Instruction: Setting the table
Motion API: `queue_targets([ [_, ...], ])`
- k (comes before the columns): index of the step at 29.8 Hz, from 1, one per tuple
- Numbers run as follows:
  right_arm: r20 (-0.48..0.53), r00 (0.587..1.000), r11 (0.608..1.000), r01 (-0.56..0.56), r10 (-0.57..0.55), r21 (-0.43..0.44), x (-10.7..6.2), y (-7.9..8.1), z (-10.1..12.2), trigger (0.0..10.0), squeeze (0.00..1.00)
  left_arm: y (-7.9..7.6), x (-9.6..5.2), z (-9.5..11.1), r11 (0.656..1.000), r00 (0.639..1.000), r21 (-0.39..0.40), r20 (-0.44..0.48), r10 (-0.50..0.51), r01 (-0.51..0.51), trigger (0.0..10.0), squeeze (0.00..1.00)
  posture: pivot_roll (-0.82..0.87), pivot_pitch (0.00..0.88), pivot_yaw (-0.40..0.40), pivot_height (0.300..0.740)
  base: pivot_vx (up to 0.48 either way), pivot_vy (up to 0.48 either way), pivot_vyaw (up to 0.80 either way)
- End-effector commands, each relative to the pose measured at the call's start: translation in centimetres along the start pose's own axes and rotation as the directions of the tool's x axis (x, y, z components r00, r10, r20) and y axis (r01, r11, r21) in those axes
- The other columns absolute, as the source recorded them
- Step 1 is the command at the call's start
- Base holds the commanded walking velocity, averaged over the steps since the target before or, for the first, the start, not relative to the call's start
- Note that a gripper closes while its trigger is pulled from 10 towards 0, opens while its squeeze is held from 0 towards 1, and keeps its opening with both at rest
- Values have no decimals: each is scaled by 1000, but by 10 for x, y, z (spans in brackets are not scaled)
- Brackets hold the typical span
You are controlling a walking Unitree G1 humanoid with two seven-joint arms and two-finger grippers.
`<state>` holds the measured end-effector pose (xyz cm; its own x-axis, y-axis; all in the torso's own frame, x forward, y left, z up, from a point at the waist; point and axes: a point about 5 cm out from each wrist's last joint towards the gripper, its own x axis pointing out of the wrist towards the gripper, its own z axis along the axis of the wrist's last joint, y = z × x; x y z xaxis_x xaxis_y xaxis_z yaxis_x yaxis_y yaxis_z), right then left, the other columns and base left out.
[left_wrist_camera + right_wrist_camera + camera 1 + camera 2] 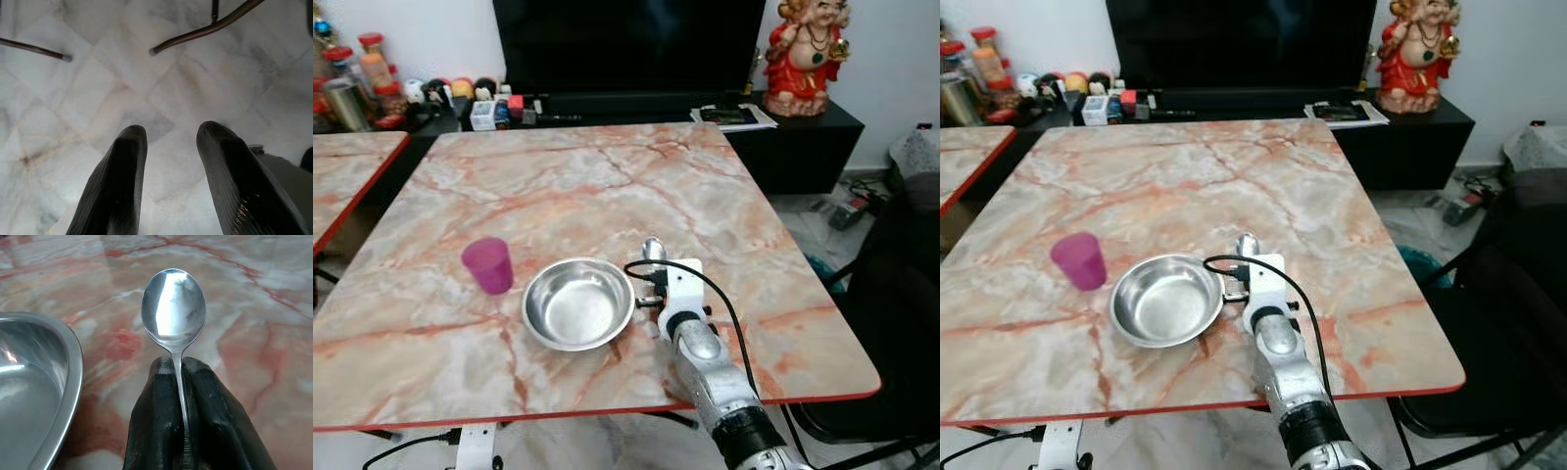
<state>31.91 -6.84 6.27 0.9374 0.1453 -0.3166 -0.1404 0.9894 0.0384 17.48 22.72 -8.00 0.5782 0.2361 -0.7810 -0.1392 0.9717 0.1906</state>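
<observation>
Bowl and cup are set; the spoon is not yet laid down.

Head views: a steel bowl (578, 303) and pink cup (488, 264) stand on the marble table (558, 186), with the right gripper (653, 266) just beside the bowl's right rim. Right wrist view: its fingers (157, 431) pinch the handle of the spoon (173, 306) above the tabletop. Left wrist view: the left gripper (168, 139) hangs spread over the floor (146, 73), idle.

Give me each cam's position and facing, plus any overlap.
Left eye: head, looking down at marble table; right arm shows.
Right eye: same scene, offset; shares steel bowl and pink cup.
Left wrist: on hanging arm, facing floor; left gripper fingers apart.
Right wrist: along right gripper, clamping spoon beside the bowl, shared with the eyes.
</observation>
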Motion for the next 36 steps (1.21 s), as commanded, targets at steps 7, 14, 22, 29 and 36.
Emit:
queue_targets([
  [7,-26,999,999,37,-37,-7,-6,-3,-11,10000,0,6,-2,-9,1000,1000,-8,-10,9,-9,10000,0,0,0,14,740,0,0,0],
  [14,-33,998,999,53,-54,-12,-5,-6,-12,10000,0,7,-3,-11,1000,1000,-6,-13,11,-12,10000,0,1,0,14,740,0,0,0],
  [22,-34,995,996,88,-89,-32,-2,-15,-11,10000,0,6,-1,-6,1000,1000,-5,-6,10,-10,10000,0,-2,0,16,740,0,0,0],
  [29,-42,995,995,94,-96,-44,-1,-16,-12,10000,0,4,-1,-5,1000,1000,-5,-7,5,-5,10000,0,0,0,12,740,0,0,0],
  [36,-45,994,994,93,-96,-49,0,-17,-12,10000,0,3,-1,-4,1000,1000,-8,-10,3,-3,10000,0,-1,0,10,740,0,0,0],
])
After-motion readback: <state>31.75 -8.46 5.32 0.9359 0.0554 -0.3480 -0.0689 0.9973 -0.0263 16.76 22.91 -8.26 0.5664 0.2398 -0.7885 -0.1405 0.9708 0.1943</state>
